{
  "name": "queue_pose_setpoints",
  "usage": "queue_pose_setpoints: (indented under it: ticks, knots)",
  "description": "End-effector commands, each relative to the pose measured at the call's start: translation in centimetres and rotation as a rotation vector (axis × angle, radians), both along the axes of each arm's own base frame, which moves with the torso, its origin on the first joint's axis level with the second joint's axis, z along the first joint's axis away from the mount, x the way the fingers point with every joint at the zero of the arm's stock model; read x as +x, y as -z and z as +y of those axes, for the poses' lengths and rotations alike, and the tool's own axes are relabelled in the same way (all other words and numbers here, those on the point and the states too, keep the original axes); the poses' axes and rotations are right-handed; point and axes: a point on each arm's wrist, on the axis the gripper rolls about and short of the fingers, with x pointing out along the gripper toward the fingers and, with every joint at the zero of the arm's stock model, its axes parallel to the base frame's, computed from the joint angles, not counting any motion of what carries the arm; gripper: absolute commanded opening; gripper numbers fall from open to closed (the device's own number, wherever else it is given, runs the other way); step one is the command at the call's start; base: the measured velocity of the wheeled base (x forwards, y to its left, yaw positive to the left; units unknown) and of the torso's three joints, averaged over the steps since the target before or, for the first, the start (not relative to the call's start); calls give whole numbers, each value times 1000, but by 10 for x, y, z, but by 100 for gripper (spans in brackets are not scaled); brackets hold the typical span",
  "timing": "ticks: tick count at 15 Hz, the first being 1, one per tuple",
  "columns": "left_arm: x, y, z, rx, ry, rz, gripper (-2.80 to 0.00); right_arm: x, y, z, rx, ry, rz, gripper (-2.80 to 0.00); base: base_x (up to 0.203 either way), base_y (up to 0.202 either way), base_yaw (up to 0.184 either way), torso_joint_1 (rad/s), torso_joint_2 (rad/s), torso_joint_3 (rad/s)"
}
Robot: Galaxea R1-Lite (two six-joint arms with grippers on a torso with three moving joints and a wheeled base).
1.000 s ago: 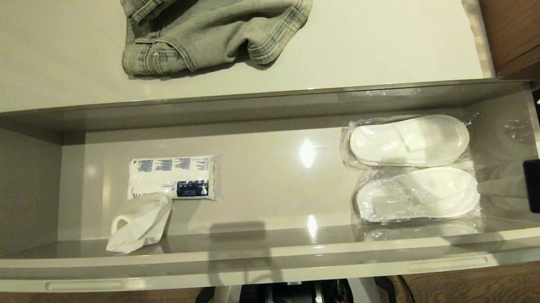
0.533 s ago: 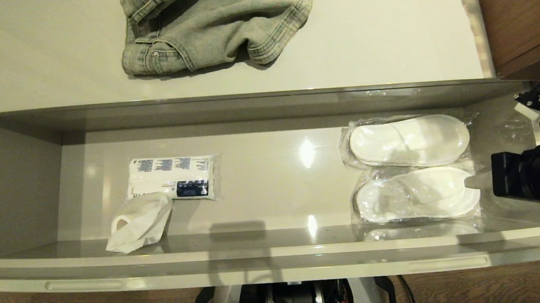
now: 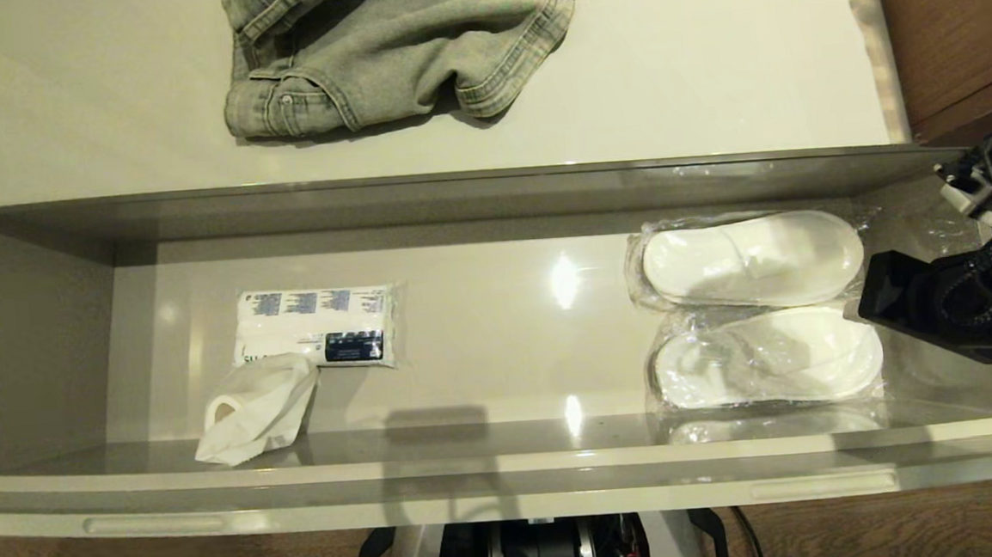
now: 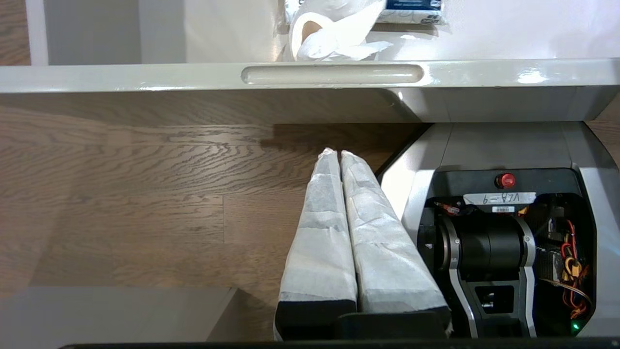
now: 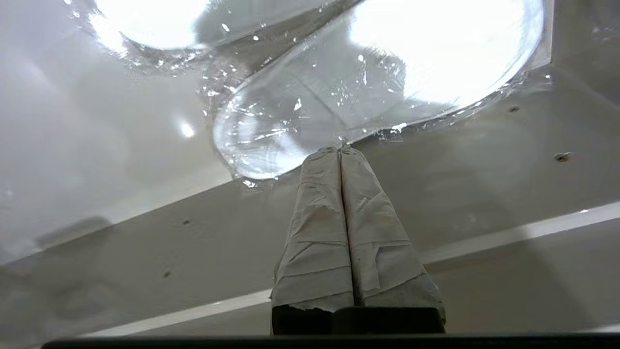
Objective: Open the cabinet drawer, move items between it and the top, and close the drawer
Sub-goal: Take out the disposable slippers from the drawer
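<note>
Since a second ago the right gripper [image 3: 861,308] has pushed in from the drawer's [image 3: 43,341] right end, and its tip now sits at the right ends of the two slipper packs [image 3: 761,310]. From the head view, those packs lie side by side at the drawer's right end, one nearer the drawer front, one behind it; a tissue pack [image 3: 318,328] and a white toilet paper roll lie toward the drawer's left. Jeans [image 3: 396,48] rest on the top [image 3: 707,67] behind the open drawer.

Left wrist view: the left gripper [image 4: 335,154] hangs below the drawer front, over wooden floor [image 4: 121,194], fingers pressed together.

Right wrist view: the right gripper's taped fingers [image 5: 322,218] are pressed together, tips at the crinkled edge of one pack; contact unclear.
</note>
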Motion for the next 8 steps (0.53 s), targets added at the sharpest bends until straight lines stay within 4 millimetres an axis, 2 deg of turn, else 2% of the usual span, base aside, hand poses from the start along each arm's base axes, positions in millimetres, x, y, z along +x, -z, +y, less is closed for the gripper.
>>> queue_pose_setpoints:
  ticks: [1, 3, 6, 8]
  knots:
    - [0, 0, 0, 0, 0, 0, -280, 7, 8, 2, -23, -10, 34, -280, 0, 0, 0, 0, 0, 0]
    - [0, 0, 0, 0, 0, 0, -280, 10, 7, 2, -25, 1, 26, -280, 0, 0, 0, 0, 0, 0]
    - [0, 0, 0, 0, 0, 0, -280, 35, 13, 2, -61, 153, 18, -280, 0, 0, 0, 0, 0, 0]
    - [0, 0, 0, 0, 0, 1, -280, 49, 24, 4, -101, 254, 45, -280, 0, 0, 0, 0, 0, 0]
